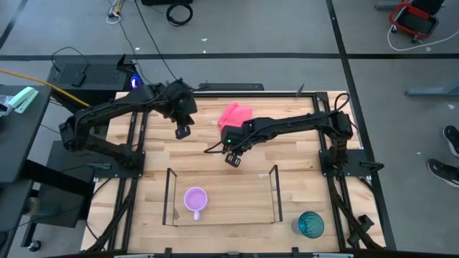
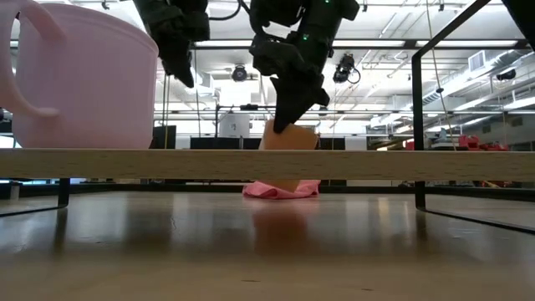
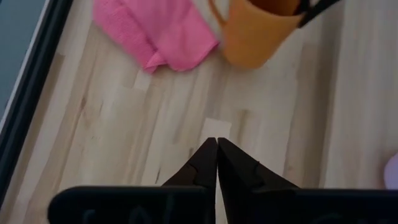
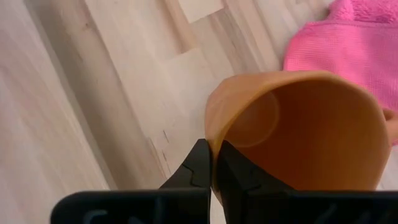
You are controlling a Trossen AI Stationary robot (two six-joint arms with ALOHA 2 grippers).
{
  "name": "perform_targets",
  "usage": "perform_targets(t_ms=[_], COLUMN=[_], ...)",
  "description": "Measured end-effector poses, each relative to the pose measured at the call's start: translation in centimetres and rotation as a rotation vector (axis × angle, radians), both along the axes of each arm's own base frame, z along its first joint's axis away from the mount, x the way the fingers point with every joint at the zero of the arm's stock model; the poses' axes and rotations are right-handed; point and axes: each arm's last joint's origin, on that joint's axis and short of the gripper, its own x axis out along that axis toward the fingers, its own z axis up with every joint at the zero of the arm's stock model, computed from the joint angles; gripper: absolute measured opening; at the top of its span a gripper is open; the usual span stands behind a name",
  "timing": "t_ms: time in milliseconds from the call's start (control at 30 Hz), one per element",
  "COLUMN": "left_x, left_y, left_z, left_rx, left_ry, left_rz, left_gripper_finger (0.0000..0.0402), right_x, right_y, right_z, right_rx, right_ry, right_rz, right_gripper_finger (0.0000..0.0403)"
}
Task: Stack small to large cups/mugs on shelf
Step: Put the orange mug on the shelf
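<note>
Broad wooden desk under everything, with the shelf along its near edge, clear walls standing at either end, presumably to keep a stack from sliding off

Lilac mug already on the shelf's wood base toward its left part, mouth up, handle toward the near edge; probably set first as the smallest piece

Teal cup off the shelf, on the desk just past its right wall, near the right arm's frame; likely waiting its turn

Pink cloth crumpled at the far middle of the desk, no part of the job

Orange mug gripped by its rim, one finger inside and one outside, and lifted clear of the desk, just this side of the cloth in the low view; a rim grip leaves the base free for setting down

Right fingers pinched tight on that rim, arm stretched in from the right toward the desk's middle

Left fingers pressed together on nothing, raised above bare desk beside the cloth
</note>
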Motion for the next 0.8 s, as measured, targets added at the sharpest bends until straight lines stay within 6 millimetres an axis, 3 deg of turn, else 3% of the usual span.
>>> perform_targets(t_ms=[233,400,800], left_x=[1.2,2.0,2.7], left_y=[-2.2,-3.8,-6.2], left_z=[0.2,0.3,0.5], left_rx=[0.0,-0.004,0.0], left_ry=[-0.036,-0.067,-0.092], left_rz=[-0.076,-0.121,-0.213], left_gripper_finger=[0.0008,0.0021,0.0008], right_x=[0.3,0.9,1.3], right_y=[-1.0,-1.7,-1.8], right_z=[-0.7,-1.5,-1.8], right_rx=[0.002,-0.002,0.001], right_ry=[0.006,0.0,-0.017], right_rz=[-0.038,-0.051,-0.003], right_gripper_finger=[0.0011,0.0011,0.0016])
